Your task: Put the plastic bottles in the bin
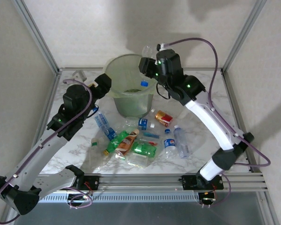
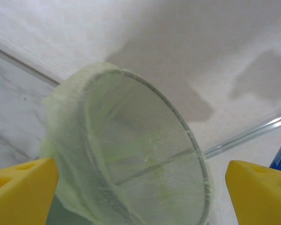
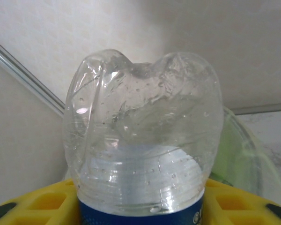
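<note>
The bin (image 1: 129,89), a pale-green translucent bucket with a thin bag liner, stands at the back middle of the table. My right gripper (image 1: 148,68) hangs over its right rim, shut on a clear plastic bottle (image 1: 147,50) with a blue label. That bottle's dented base (image 3: 143,126) points up and its blue cap (image 1: 144,84) hangs over the bin's mouth. My left gripper (image 1: 104,83) is open beside the bin's left rim, its yellow fingers (image 2: 21,187) wide apart with the bin (image 2: 131,154) ahead of them. Several more plastic bottles (image 1: 131,140) lie in a heap in front of the bin.
A small white object (image 1: 79,74) lies at the back left corner. Aluminium frame posts and pale walls close in the table on three sides. A metal rail (image 1: 178,180) runs along the near edge between the arm bases.
</note>
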`<state>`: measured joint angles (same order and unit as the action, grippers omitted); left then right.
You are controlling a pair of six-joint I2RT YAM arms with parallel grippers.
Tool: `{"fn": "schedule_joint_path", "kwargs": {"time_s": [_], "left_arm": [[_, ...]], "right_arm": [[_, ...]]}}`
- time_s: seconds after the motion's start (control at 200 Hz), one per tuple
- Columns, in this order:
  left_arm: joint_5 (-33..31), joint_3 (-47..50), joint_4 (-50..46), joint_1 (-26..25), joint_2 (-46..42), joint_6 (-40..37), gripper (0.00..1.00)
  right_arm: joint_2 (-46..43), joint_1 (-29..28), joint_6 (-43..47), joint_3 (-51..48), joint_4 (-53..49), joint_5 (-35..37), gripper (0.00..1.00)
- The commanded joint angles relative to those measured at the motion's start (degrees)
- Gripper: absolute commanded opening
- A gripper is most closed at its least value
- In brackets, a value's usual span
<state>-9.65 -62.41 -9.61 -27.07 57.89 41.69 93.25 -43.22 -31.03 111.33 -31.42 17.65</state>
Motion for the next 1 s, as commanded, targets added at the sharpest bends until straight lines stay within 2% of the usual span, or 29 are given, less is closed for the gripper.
{"fn": "schedule_joint_path", "kwargs": {"time_s": [0.0,0.22,0.546,0.641,0.846,0.996], "left_arm": [[-3.7,1.5,-5.5,1.8,-2.0,1.1,0.92],[-7.5,6.2,-12.3,5.2,-3.7,3.8,0.93],[-1.5,15.1,-12.9,12.3,-0.5,7.0,0.94],[-0.3,15.7,-11.7,12.8,1.7,7.1,0.94],[1.4,17.5,-9.2,12.9,5.9,7.8,0.95],[2.5,18.8,-7.7,12.9,8.1,8.5,0.96]], "right_arm": [[4.6,0.9,1.7,5.6,0.8,-2.9,0.49],[11.7,2.7,1.3,10.3,0.0,-5.0,0.49],[16.0,3.2,0.4,9.8,-0.1,-8.7,0.53],[17.0,3.1,0.2,10.0,-1.2,-8.4,0.59],[15.9,3.2,0.0,9.2,-1.5,-7.0,0.81],[14.1,3.1,0.3,9.4,-1.8,-6.4,0.85]]}}
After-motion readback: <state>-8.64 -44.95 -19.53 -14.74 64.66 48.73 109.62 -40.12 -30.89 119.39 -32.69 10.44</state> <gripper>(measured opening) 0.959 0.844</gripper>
